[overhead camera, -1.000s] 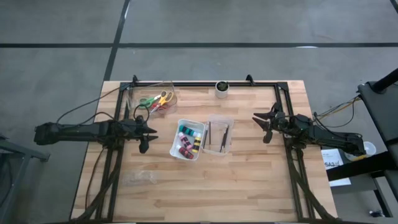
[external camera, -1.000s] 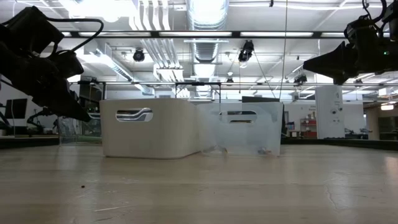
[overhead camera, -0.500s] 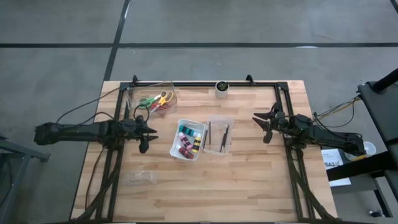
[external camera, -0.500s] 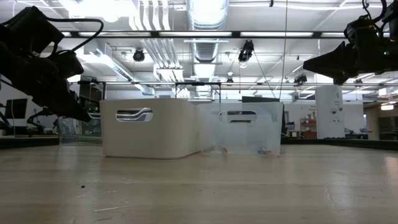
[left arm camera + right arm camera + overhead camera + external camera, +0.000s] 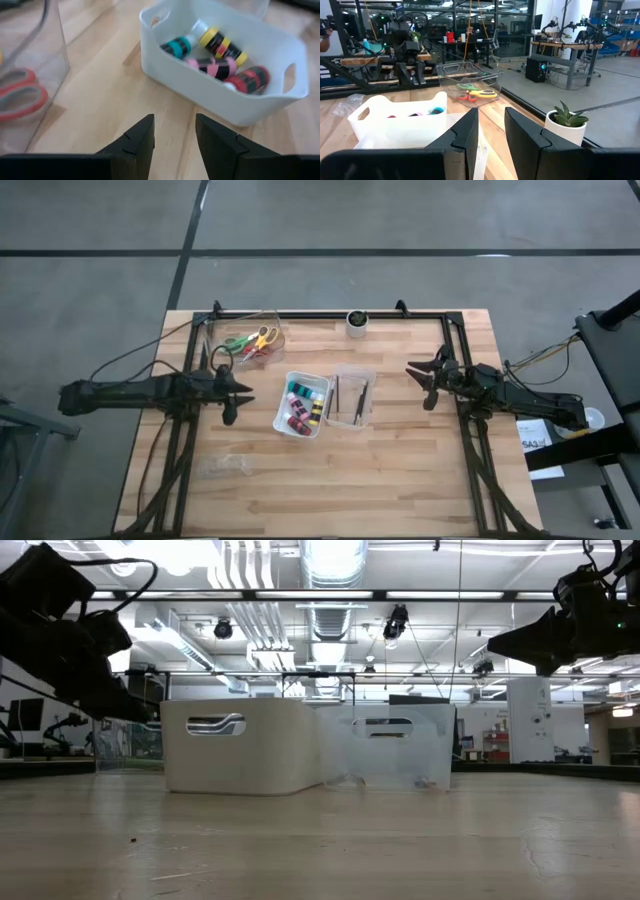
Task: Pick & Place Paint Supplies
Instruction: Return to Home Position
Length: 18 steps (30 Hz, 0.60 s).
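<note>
High view: scissors (image 5: 256,341) in clear bin (image 5: 272,320) at 11 o'clock; bottles (image 5: 300,404) in white bin (image 5: 281,418) at centre, brushes (image 5: 357,398) in tray (image 5: 353,369) at its 3 o'clock. Sorting looked done; homing left. Low view: both arms hung above table (image 5: 320,840). Left wrist: left gripper (image 5: 174,120) narrowly parted, empty. Right wrist: right gripper (image 5: 491,112) likewise, touching nothing
</note>
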Available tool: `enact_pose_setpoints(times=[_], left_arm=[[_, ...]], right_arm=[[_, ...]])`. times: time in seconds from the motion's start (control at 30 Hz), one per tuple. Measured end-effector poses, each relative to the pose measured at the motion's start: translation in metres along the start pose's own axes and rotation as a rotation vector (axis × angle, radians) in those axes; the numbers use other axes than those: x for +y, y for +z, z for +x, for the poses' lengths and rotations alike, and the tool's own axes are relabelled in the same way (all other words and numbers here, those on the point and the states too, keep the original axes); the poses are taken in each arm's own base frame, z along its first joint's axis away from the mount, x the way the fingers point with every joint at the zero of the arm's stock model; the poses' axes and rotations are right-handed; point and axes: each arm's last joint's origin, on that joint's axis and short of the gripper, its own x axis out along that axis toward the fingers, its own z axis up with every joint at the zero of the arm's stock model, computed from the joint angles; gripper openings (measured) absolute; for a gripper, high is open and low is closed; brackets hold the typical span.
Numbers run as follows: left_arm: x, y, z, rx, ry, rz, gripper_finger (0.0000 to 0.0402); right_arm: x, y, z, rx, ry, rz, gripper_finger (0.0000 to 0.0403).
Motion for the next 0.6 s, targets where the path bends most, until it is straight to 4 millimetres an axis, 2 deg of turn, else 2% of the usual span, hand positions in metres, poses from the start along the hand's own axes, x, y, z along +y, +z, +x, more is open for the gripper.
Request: enact_pose_setpoints(times=[0.6], left_arm=[[-0.001,0.011,-0.025,-0.291,-0.077,-0.025,0.0150]], right_arm=[[0.000,0.000,0.000,0.000,0.000,0.000,0.0093]])
